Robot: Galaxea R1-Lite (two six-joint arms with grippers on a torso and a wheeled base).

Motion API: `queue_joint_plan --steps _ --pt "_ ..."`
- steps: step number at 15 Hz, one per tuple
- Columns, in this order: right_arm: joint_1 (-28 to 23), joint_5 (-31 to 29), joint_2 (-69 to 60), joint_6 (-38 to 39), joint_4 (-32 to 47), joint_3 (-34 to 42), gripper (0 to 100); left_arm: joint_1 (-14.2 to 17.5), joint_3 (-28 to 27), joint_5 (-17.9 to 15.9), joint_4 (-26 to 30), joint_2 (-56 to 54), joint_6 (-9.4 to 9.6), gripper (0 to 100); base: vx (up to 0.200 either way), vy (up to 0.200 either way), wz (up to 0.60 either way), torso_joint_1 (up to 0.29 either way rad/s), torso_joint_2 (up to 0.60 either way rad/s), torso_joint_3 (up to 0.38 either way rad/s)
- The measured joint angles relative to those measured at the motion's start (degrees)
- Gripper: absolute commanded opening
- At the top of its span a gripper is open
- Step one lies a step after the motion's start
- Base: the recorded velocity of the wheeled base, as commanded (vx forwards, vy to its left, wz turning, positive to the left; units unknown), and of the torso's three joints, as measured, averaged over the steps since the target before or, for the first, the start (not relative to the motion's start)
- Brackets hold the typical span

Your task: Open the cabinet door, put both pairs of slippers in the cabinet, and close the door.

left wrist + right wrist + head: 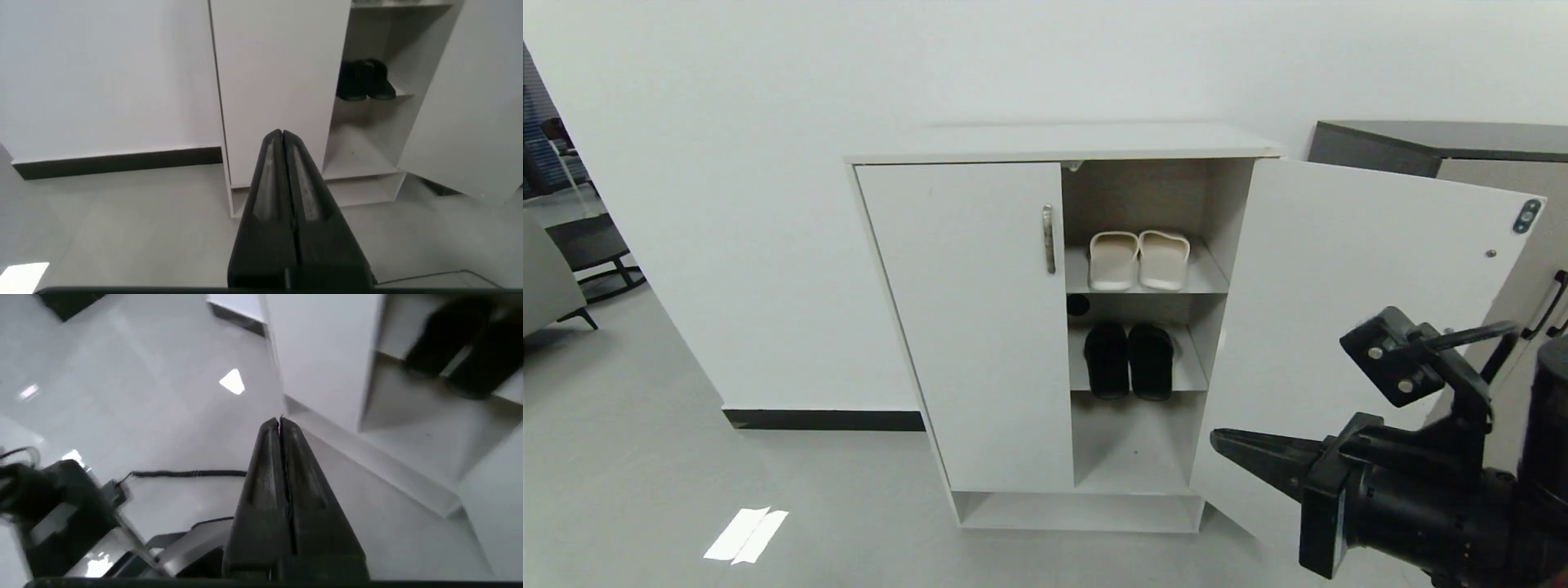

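Observation:
The white cabinet (964, 327) stands against the wall, its left door shut and its right door (1339, 310) swung wide open. A white pair of slippers (1138, 260) lies on the upper shelf. A black pair (1129, 360) lies on the shelf below, also seen in the left wrist view (365, 80) and the right wrist view (466, 343). My right gripper (1217, 439) is low in front of the open door, shut and empty, pointing left (280, 425). My left gripper (282, 135) is shut and empty, low over the floor and aimed at the cabinet's shut door.
A metal handle (1048, 238) runs down the shut door's edge. A grey cabinet (1445, 147) stands right behind the open door. A chair (592, 245) is far left. A bright patch (745, 535) marks the open grey floor before the cabinet.

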Motion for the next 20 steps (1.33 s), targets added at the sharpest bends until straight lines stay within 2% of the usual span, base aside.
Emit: queue_joint_plan --steps 11,20 --pt "0.1 0.0 0.7 0.0 -0.2 1.2 0 0.0 0.0 0.0 0.0 0.0 -0.02 0 0.000 0.000 0.00 0.185 -0.49 -0.286" --pt "0.1 -0.1 0.8 0.0 -0.1 1.4 0 0.0 0.0 0.0 0.0 0.0 0.00 0 0.000 0.000 0.00 0.232 -0.52 -0.287"
